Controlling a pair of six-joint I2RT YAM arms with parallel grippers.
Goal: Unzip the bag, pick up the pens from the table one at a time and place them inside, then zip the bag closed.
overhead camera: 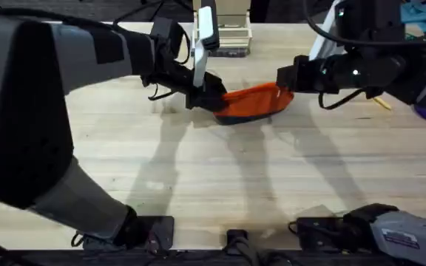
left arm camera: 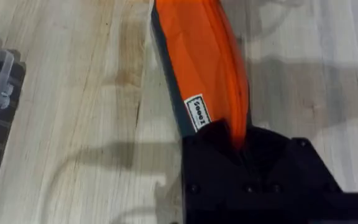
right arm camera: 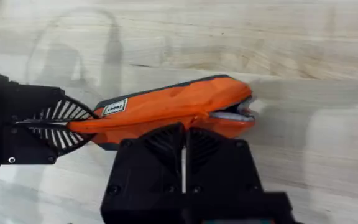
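My left hand (overhead camera: pixel 207 94) is clamped on one end of the bag (overhead camera: pixel 254 102), the orange fabric pinched between my black fingers (left arm camera: pixel 241 163), which are pressed together on it. The bag lies in the middle of the pale wooden surface (overhead camera: pixel 220 170), toward its far side, stretched between my two hands, its dark lower edge toward the near side in the overhead view. A small white label (left arm camera: pixel 197 112) sits on the bag's side just beside my left hand's grip. My right hand (overhead camera: pixel 288 80) is at the opposite end of the bag; from the right wrist its fingers (right arm camera: pixel 166 144) stand closed against each other with only a thin line between them, set right against the bag's near side, but I cannot tell whether they are gripping the fabric or the zipper. That end of the bag gapes slightly, showing a pale lining (right arm camera: pixel 234 114). A yellow pen (overhead camera: pixel 381 103) lies on the surface just on the near side of my right arm, well apart from the bag.
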